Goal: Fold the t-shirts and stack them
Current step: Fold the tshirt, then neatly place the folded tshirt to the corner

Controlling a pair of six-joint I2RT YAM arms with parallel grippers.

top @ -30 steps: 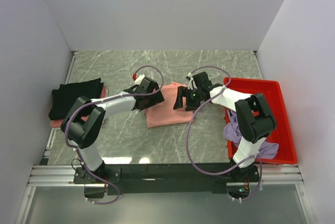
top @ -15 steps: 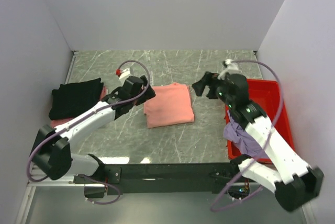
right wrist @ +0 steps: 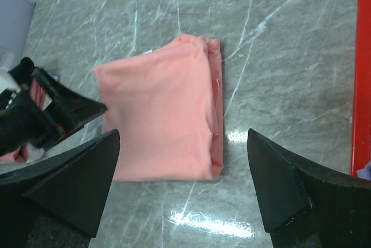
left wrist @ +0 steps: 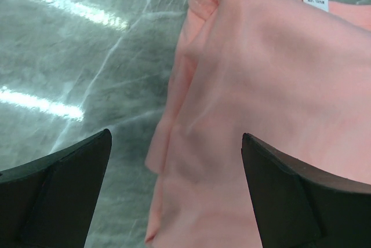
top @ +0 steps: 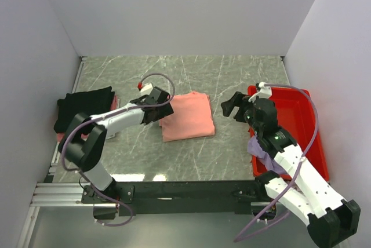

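Black first: spotted the black t-shirt [top: 84, 108] folded far left. Found left tool [top: 161, 110] gaping wide over the left edge of the salmon-pink t-shirt [top: 186, 116], folded at centre. Found right tool [top: 231, 108] wide too, empty, beside red tray [top: 295, 94]. Feared a one-layer pinch undoing the fold. Noted glossy marbled worktop [top: 243, 74], plain white walls [top: 174, 10].

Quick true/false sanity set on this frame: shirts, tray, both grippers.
1. The salmon-pink t-shirt lies folded on the table. True.
2. The right gripper grips that shirt. False: it is open, off to the shirt's right, holding nothing.
3. The black t-shirt is in the red tray. False: it lies at the table's left edge; the lavender t-shirt is in the tray.
4. The left gripper is open at the salmon-pink shirt's left edge. True.
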